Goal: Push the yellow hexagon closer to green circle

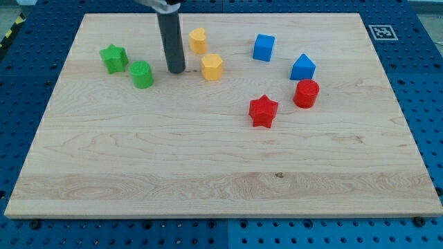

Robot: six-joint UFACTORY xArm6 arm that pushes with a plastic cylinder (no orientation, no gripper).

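The yellow hexagon lies on the wooden board in the upper middle of the view. The green circle lies to its left, about a hundred pixels away. My tip rests on the board between them, about midway, with a small gap to each. The dark rod rises from it to the view's top.
A green star lies up-left of the green circle. A second yellow block sits just above the hexagon. A blue cube, a blue pointed block, a red cylinder and a red star lie to the right.
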